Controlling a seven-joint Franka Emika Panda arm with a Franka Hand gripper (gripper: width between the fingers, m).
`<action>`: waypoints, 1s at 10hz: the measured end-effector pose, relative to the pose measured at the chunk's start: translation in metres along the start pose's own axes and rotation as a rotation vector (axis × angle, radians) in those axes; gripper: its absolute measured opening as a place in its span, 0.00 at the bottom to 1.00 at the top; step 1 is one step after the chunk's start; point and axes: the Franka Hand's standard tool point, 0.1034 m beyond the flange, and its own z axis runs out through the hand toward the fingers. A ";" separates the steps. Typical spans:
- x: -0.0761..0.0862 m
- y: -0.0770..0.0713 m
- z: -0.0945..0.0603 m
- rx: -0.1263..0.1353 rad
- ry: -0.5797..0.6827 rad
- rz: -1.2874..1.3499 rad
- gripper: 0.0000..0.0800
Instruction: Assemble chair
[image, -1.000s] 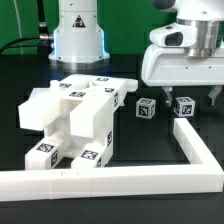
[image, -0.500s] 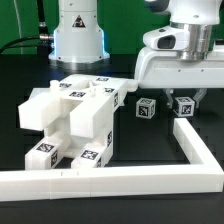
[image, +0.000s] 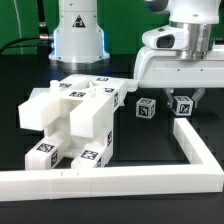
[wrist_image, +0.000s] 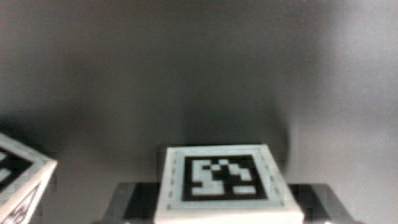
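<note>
Your tool (image: 186, 98) points straight down at the small cube (image: 185, 107) on the exterior view's right. In the wrist view its dark pads (wrist_image: 135, 197) lie against two opposite sides of that cube, so treat the tool as closed on it. The cube sits directly under the tool with no offset to correct, and it appears to rest on the black counter (image: 150, 135). It is as wide as it is long, so no long axis sets your wrist angle.

The cube is white and blocky, with a black-and-white square tag facing up and another on its near face. A second cube (image: 146, 108) stands just beside it on the exterior view's left, apart from it. Further left is the half-built chair (image: 75, 115), a chunky white stack of tagged slabs and blocks. The white border rail (image: 195, 145) runs along the near right.
</note>
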 end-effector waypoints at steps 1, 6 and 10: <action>0.005 0.005 -0.010 0.006 0.004 -0.002 0.35; 0.057 0.053 -0.103 0.061 -0.023 0.003 0.35; 0.062 0.056 -0.105 0.059 -0.028 0.012 0.35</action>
